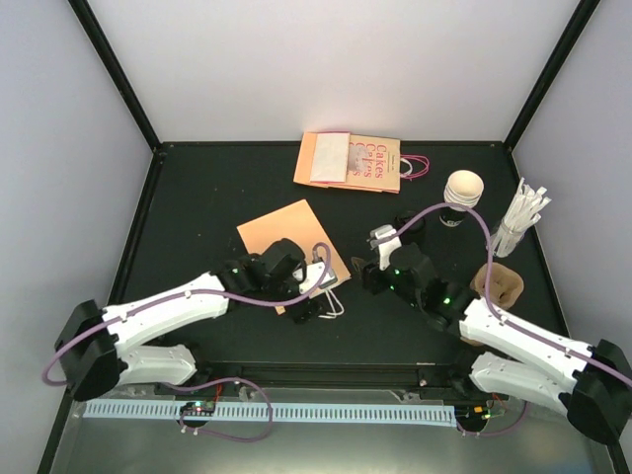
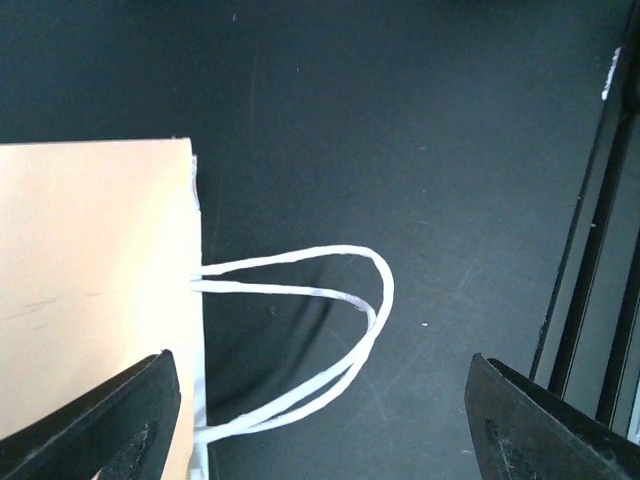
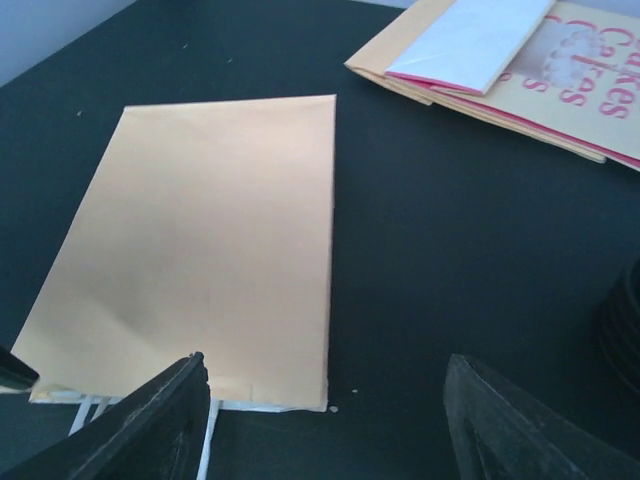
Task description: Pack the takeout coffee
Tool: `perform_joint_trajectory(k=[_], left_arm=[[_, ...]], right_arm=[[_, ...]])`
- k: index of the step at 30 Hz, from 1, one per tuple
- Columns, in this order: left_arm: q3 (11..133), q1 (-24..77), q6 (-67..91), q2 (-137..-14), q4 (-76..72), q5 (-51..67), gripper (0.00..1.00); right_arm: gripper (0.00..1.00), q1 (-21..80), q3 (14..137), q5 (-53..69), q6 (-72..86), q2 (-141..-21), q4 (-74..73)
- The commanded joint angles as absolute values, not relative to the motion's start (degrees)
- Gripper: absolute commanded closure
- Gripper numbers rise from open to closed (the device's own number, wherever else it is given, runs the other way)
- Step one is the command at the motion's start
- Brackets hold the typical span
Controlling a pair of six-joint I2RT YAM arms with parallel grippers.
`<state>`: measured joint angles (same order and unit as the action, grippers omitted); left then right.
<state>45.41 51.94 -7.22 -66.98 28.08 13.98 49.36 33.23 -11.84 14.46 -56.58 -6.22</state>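
The printed paper bag point(image 1: 377, 164) lying flat at the back reads "Cakes" in pink, repeated below.

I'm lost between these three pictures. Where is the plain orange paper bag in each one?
Top view: the plain orange bag lies flat mid-table, between the two arms.
Left wrist view: the bag fills the left side.
Right wrist view: the bag lies flat, left of centre.
Shared landmark: its white string handles, at one short end in all three views.

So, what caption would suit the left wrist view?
Open left gripper above a flat tan bag and its white handles.
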Motion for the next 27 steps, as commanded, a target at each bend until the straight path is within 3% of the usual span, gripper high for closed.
perform_joint_trajectory(k=[1,4,11,16,20,27], left_arm=[[50.0,54.44,-7.76,-72.61,30.16,8.3,0.19],[51.48,55.41,-8.54,-76.76,29.94,7.03,0.2],[55.53,56.62,-10.42,-85.08,32.69,5.24,0.36],[56.27,57.92,-11.62,-87.3,33.72,6.22,0.39],[56.19,58.35,-11.78,-88.23,33.15,6.65,0.47],[55.91,58.78,-11.85,-87.81,31.18,10.27,0.5]], right_arm=[[0.33,47.03,31.44,-12.82,17.94,-53.12,-4.77],[0.32,46.33,29.88,-13.71,18.19,-50.41,-4.71],[0.32,46.04,27.81,-17.46,19.14,-44.74,-5.93],[0.32,45.94,26.19,-17.54,19.33,-41.74,-5.31],[0.25,45.88,24.85,-17.34,19.51,-40.39,-4.37],[0.24,45.81,24.96,-17.05,19.34,-41.38,-4.56]])
